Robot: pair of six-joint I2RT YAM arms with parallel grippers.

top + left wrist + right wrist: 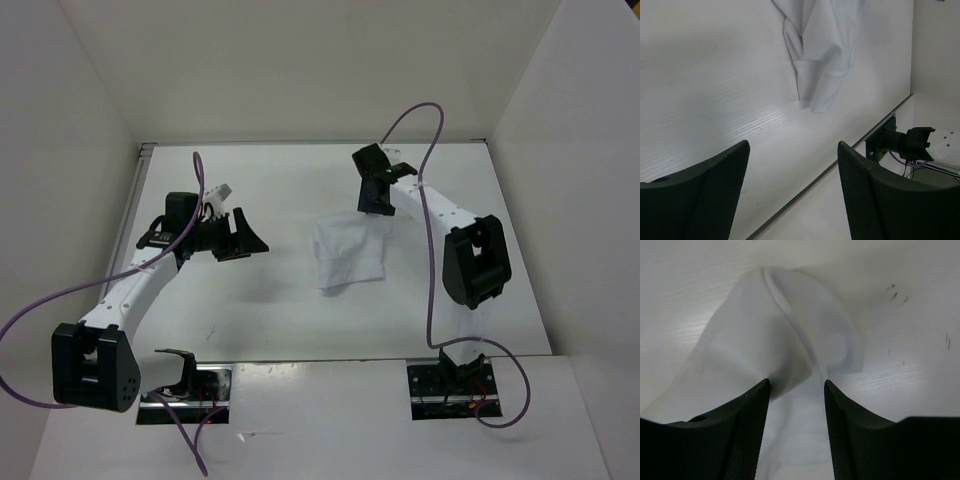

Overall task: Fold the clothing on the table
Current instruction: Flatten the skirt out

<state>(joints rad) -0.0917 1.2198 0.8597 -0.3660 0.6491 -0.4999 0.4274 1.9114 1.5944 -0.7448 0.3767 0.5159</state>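
From above, the clothing [348,252] lay as a rumpled, roughly square heap of thin white fabric right of the middle of the matte white table [270,200], its far right corner reaching under the right gripper [377,208]. The left gripper [247,241] hung well apart from it on the left side, black fingers spread wide and pointing toward the cloth. A purple cable [432,260] trailed along the right arm. Through the left wrist camera, the left gripper [792,147] showed two broad, dark, fine-meshed pads standing far apart with only bare table [715,75], faintly grained, between them; the clothing [822,50] sat farther off, soft folds and a stitched hem drooping toward the camera. Through the right wrist camera, the right gripper [797,382] stood directly over the clothing [765,335], its fingers [747,430] parted, and a raised ridge of the fabric ran up through the gap without being squeezed. A few small dark scuffs [895,292] marked the table [910,365] beside the cloth
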